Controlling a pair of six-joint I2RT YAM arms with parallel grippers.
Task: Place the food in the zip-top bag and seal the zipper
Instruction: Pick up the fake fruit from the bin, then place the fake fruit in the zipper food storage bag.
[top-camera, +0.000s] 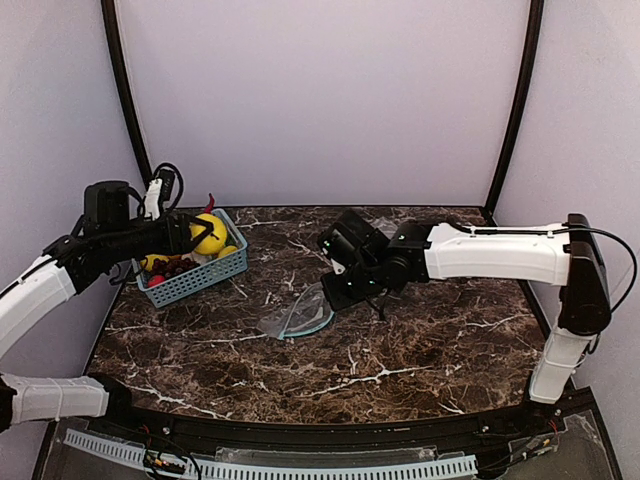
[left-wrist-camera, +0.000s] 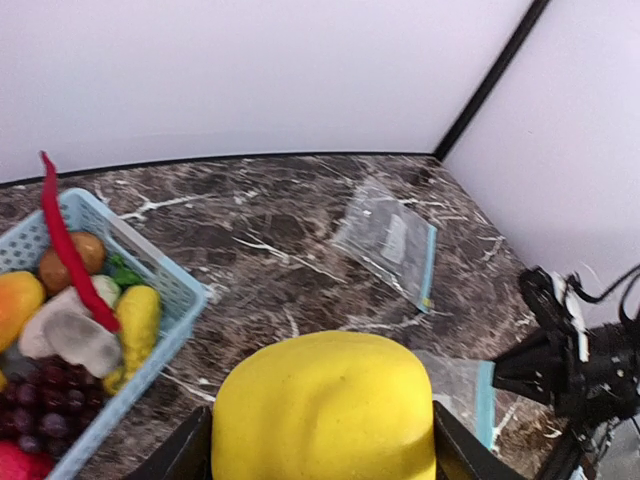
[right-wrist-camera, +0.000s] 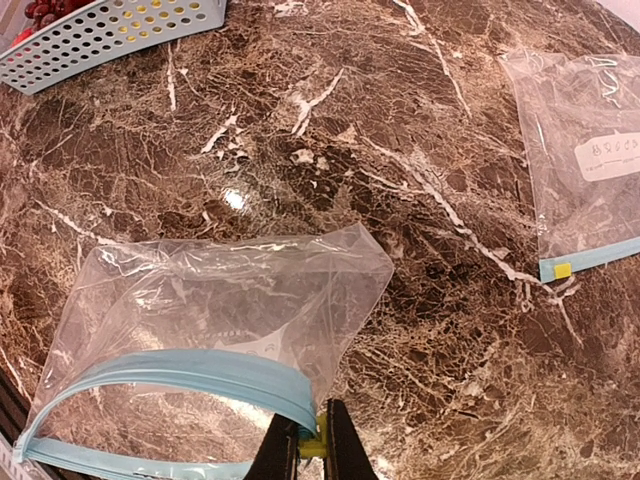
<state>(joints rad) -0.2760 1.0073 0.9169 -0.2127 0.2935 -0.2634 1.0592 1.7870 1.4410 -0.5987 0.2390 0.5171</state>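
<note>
My left gripper (top-camera: 200, 236) is clamped around one yellow bell pepper and holds it in the air just beside the blue basket (top-camera: 195, 283) at the far left of the table (top-camera: 420, 340). My right gripper (right-wrist-camera: 310, 455) is closed and pinches the teal zipper (right-wrist-camera: 190, 368) of the zip-top bag (right-wrist-camera: 230, 290). The bag lies in the middle with its mouth open.

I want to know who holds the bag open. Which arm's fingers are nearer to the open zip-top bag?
Right. The right fingers pinch a corner of the open bag; the left fingers hold a yellow bell pepper by the basket, well away from the bag.
</note>
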